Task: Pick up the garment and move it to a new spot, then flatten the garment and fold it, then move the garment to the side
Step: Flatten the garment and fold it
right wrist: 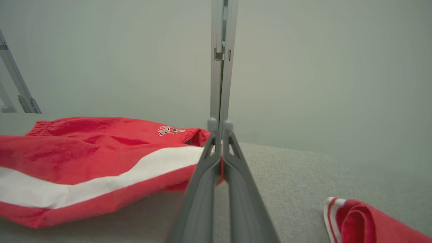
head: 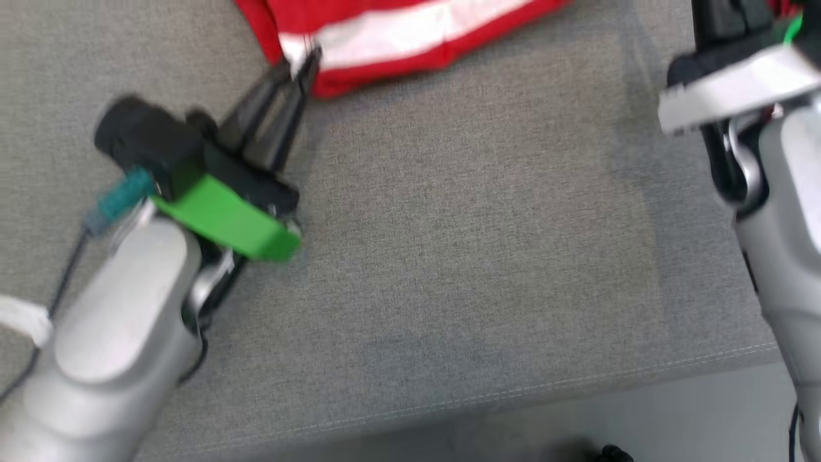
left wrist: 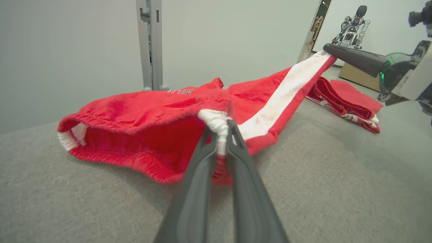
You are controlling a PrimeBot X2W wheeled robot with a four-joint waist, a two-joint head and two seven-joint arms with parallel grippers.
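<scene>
The garment is a pair of red shorts with a white side stripe, lying at the far edge of the grey cushioned surface. My left gripper is shut on its bunched waistband corner, where the white stripe ends. In the left wrist view the garment stretches up to my right gripper, which pinches the far end of the stripe. The right wrist view shows the right gripper shut on the striped corner of the garment.
A second, folded red-and-white garment lies beyond the right gripper, also seen as a red bundle. A metal post stands behind the surface. The surface's front edge runs near me. A cardboard box sits far back.
</scene>
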